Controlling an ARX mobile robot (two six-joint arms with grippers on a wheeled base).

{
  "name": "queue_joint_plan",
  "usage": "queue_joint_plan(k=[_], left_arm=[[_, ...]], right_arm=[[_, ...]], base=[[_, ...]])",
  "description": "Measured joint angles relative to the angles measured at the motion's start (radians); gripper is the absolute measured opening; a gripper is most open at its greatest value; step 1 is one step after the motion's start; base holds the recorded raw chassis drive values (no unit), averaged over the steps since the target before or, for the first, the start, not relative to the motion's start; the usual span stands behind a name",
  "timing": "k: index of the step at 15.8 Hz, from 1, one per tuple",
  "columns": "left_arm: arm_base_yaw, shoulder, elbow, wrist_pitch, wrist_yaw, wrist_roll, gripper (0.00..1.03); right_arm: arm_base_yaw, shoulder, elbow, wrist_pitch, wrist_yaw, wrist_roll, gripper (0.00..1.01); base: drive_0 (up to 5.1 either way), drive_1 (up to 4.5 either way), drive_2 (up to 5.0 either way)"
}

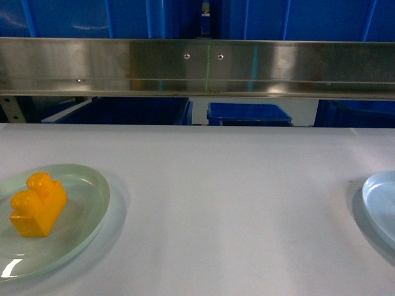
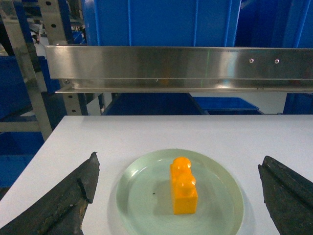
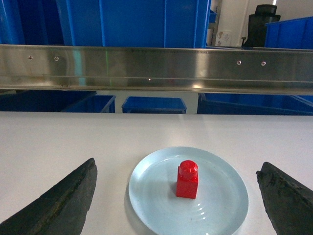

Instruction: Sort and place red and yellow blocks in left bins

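Your head view shows a white table point(image 1: 216, 203) with a pale green plate point(image 1: 86, 203) at the left edge and a pale blue plate point(image 1: 379, 203) cut off at the right edge. The orange-yellow block point(image 1: 37, 206) lies on the green plate, its two round studs up, near the plate's centre.

Your left wrist view looks down on the same green plate point(image 2: 146, 196) and the yellow block point(image 2: 183, 186), which sits lengthwise slightly right of the plate's centre. The left gripper point(image 2: 178, 196) is spread wide, its dark fingers point(image 2: 73, 196) flanking the plate on either side, touching neither plate nor block.

Your right wrist view shows the blue plate point(image 3: 220, 196) holding the red block point(image 3: 187, 179), upright near the centre with one round stud on top. The right gripper point(image 3: 178, 196) is likewise released, fingers point(image 3: 68, 198) well apart on both sides of the plate.

Behind a steel rail point(image 1: 197, 65), large blue bins point(image 1: 92, 18) stand on the shelving above it; their contents are hidden.
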Motion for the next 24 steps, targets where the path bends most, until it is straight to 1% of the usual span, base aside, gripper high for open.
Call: queue_joint_plan(k=[24], left_arm=[[0.0,0.0,0.0,0.0,0.0,0.0,0.98]], right_arm=[[0.0,0.0,0.0,0.0,0.0,0.0,0.98]], base=[[0.0,0.0,0.0]])
